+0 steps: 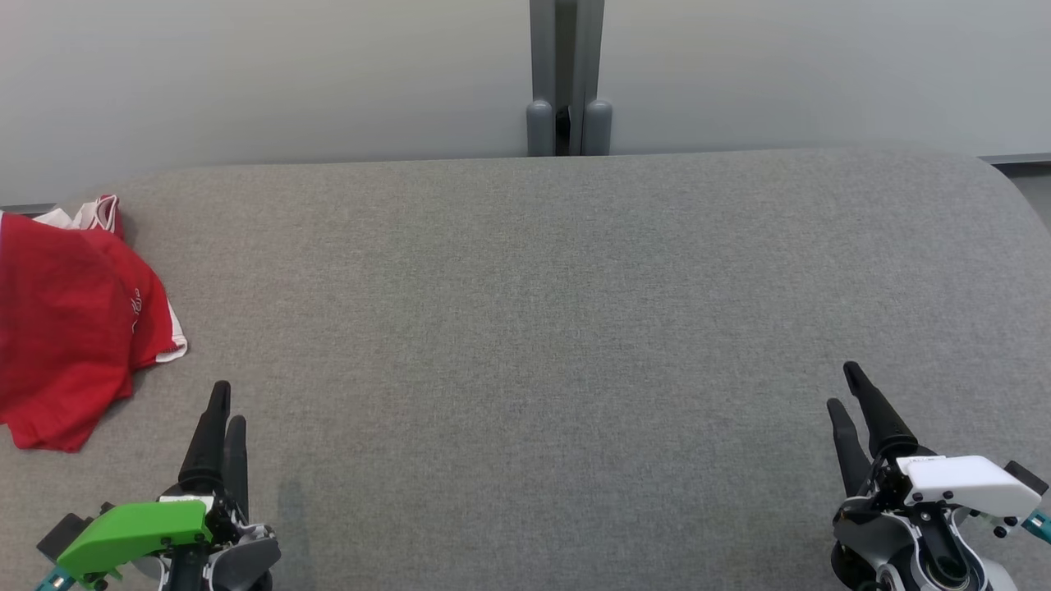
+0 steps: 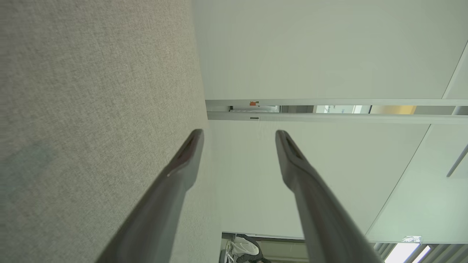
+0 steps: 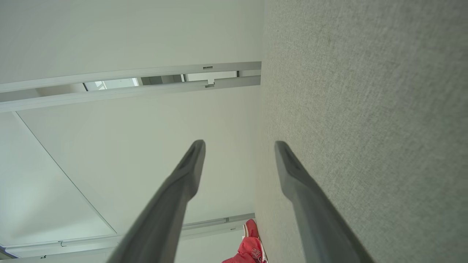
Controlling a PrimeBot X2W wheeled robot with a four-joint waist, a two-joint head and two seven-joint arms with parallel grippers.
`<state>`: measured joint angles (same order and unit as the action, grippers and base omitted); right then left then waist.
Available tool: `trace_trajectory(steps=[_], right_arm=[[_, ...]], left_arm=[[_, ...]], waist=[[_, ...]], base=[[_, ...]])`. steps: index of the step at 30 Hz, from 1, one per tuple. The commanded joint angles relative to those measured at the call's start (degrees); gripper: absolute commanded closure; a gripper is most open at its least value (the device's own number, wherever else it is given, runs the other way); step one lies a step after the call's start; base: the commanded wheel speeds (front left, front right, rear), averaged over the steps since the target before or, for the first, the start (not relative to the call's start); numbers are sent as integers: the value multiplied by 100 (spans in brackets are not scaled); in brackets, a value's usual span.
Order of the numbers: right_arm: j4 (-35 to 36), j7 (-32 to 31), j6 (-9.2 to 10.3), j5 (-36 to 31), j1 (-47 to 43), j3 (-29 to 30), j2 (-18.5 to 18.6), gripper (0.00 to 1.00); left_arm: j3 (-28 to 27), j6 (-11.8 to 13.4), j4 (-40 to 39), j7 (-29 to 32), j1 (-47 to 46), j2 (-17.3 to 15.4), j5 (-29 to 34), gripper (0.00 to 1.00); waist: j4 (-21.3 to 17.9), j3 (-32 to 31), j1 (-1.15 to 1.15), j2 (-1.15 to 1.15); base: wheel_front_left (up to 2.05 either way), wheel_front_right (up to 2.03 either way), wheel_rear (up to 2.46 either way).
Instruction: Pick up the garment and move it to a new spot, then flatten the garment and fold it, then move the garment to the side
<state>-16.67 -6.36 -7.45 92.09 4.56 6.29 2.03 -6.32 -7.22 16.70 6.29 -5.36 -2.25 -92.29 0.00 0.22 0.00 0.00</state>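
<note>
Red garment (image 1: 70,320) lay crumpled at the left edge of the grey table (image 1: 534,328). Nearby, the left hand (image 1: 228,402) and right hand (image 1: 842,386) hovered wide and empty, seemingly poised for pickup.

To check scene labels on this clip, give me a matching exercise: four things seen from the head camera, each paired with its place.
1. crumpled red cloth garment with white trim
2. left end effector
3. right end effector
4. grey vertical post

A. lower right of the head view
B. far left on the grey fabric-covered table
C. behind the table, centre
D. lower left of the head view

Pairs: 1-B, 2-D, 3-A, 4-C.
</note>
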Motion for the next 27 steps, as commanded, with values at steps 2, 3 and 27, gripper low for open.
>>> trace_trajectory(steps=[2, 3, 27], right_arm=[[130, 98, -1, -79, 115, -44, 48, 0], [135, 135, -1, -112, 125, -64, 61, 0], [-27, 759, -2, -2241, 402, -395, 158, 0]], left_arm=[[10, -3, -92, -107, -95, -44, 113, 0], [18, -3, -86, -141, -101, -57, 161, 0], [-12, -12, 99, -752, -163, -159, 2610, 0]], waist=[[1, 4, 0, 0], [0, 7, 0, 0], [3, 92, 0, 0]], base=[[0, 0, 0], [0, 0, 0], [0, 0, 0]])
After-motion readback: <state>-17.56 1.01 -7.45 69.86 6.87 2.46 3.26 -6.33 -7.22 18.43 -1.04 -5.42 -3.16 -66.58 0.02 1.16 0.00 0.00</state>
